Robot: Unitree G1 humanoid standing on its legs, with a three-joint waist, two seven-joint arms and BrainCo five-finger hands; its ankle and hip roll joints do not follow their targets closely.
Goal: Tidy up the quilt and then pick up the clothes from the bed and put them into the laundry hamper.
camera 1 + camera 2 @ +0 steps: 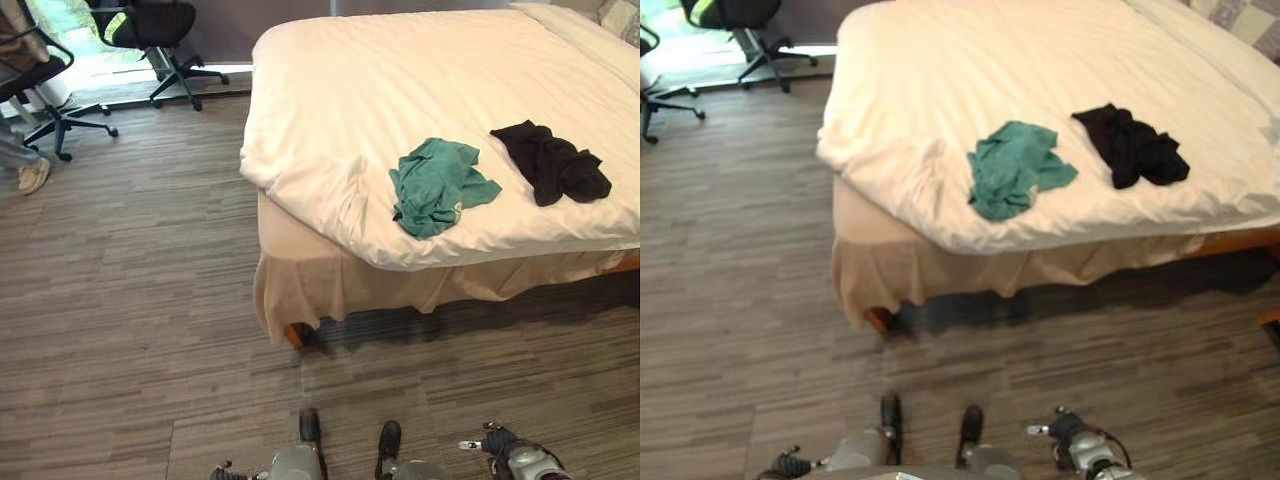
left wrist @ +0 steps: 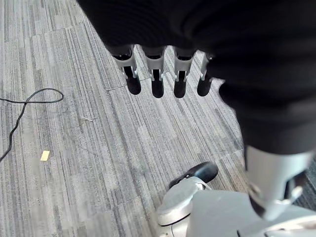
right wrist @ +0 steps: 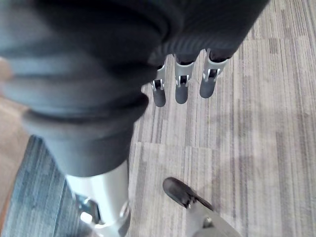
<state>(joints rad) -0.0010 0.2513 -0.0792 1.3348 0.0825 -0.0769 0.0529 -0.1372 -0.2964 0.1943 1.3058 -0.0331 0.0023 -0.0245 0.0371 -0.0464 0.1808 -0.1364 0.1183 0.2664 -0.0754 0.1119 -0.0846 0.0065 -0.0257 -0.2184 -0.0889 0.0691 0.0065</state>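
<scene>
A white quilt [image 1: 400, 90] covers the bed and lies mostly smooth, with some creases at the near corner. A crumpled green garment [image 1: 437, 185] lies on it near the front edge. A black garment [image 1: 550, 160] is bunched up to the right of the green one. My left hand [image 2: 155, 81] hangs low over the wooden floor, fingers straight and holding nothing. My right hand [image 3: 181, 89] hangs the same way over the floor, well short of the bed, fingers straight and holding nothing.
A beige bed skirt [image 1: 330, 280] hangs below the quilt, and a pillow [image 1: 620, 15] lies at the far right. Two black office chairs [image 1: 160, 40] [image 1: 40, 80] stand at the back left. A person's shoe [image 1: 33, 175] shows by the left edge. Wooden floor [image 1: 130, 300] lies between me and the bed.
</scene>
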